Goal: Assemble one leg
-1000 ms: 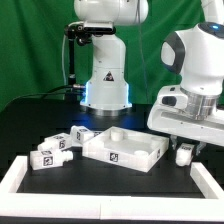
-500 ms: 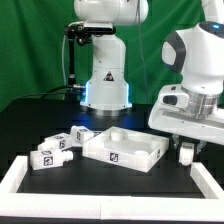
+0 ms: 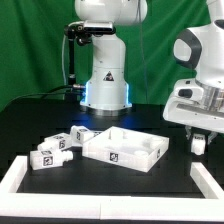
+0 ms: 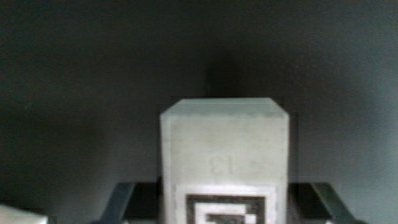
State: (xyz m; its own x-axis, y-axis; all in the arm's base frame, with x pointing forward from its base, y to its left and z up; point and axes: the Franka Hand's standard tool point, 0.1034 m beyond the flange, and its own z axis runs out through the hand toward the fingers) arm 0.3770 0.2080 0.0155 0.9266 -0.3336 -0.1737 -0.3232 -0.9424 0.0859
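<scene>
My gripper hangs above the black table at the exterior view's right, beside the white square tabletop panel. It is shut on a stubby white leg with a black-and-white tag. In the wrist view the leg fills the middle, standing out from between the two dark fingers, which grip its tagged end. The gripper holds the leg off the table.
Other white legs lie in a cluster at the panel's left. A white raised border runs along the table's front and sides. The robot's base stands at the back.
The gripper has risen and shifted toward the exterior view's right, carrying the leg up off the table. The panel and the other legs have not moved.
</scene>
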